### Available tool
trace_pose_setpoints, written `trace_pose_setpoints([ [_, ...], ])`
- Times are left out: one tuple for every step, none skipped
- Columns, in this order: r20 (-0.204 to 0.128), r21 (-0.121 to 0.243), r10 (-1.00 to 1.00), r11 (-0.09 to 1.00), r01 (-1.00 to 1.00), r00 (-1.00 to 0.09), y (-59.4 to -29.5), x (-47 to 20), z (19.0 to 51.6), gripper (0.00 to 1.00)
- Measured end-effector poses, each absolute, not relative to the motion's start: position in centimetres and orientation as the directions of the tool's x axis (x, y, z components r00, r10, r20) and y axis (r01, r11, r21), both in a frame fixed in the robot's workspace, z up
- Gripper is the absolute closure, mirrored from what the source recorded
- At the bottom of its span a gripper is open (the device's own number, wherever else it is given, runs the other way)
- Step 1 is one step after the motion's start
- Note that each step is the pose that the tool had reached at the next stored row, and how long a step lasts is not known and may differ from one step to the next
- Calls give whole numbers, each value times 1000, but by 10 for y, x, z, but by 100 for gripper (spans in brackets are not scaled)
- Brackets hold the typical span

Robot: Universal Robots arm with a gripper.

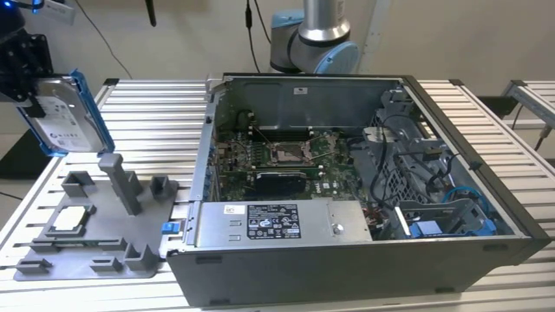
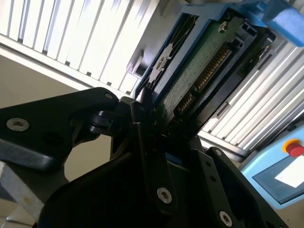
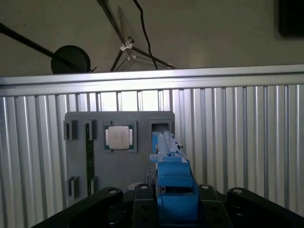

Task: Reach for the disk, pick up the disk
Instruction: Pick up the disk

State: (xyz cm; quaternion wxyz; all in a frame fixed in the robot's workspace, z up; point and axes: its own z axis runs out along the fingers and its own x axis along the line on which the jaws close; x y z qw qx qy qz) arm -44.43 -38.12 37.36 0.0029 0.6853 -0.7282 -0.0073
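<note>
Jaws clamped on the hard drive (image 1: 71, 120), held clear above the grey fixture (image 1: 91, 242), upper left of the exterior view.

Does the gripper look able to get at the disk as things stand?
Apparently yes: the gripper is already shut on the disk, holding it up off the grey fixture.

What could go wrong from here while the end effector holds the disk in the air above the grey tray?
The end effector grips the disk near one edge, with most of it hanging free, so it might slip or tilt. The grey tray beneath has upright posts and a chip. A dropped or low-carried disk could hit them.
</note>
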Motion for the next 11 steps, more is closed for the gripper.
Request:
trace_pose_setpoints([
  [-6, 15, -998, 61, -998, -61, -381, -444, 375, 100],
  [-6, 15, -998, 61, -998, -61, -381, -444, 377, 100],
  [-6, 15, -998, 61, -998, -61, -381, -444, 379, 100],
  [-6, 14, -998, 61, -998, -61, -381, -444, 381, 100],
  [-6, 14, -998, 60, -998, -61, -381, -444, 383, 100],
  [-6, 14, -998, 60, -998, -60, -381, -445, 384, 100],
  [-6, 13, -998, 60, -998, -60, -381, -445, 386, 100],
  [-6, 13, -998, 60, -998, -60, -381, -445, 387, 100],
  [-6, 12, -998, 60, -998, -60, -381, -445, 389, 100],
  [-6, 12, -998, 60, -998, -60, -381, -445, 390, 100],
  [-6, 12, -998, 60, -998, -60, -381, -445, 391, 100],
])
